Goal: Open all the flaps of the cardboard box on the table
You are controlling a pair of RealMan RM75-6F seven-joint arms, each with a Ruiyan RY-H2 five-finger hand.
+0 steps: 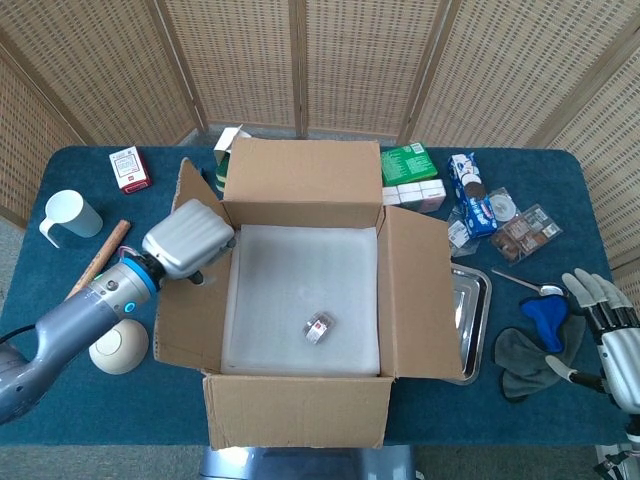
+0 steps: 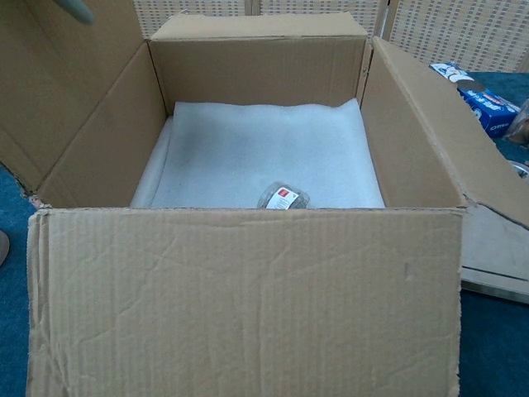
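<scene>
Your cardboard box (image 1: 300, 300) sits in the middle of the blue surface (image 1: 480, 410), its top open to the white foam liner (image 1: 300, 290) and a small wrapped packet (image 1: 318, 328) lying on it. Your left hand (image 1: 188, 238) is over the box's left flap (image 1: 190, 310), which leans outward past upright; the hand's back faces the camera, so you cannot tell how the fingers lie or whether they touch the cardboard. In the chest view only a grey fingertip (image 2: 78, 10) shows at the top against that flap. The right flap (image 1: 415, 300) tilts outward over the metal tray (image 1: 475, 300), the far flap (image 1: 300, 170) lies back, and the near flap (image 1: 300, 410) hangs down in front. Your right hand (image 1: 605, 335) is well apart from the box at the right edge, fingers spread, holding nothing.
</scene>
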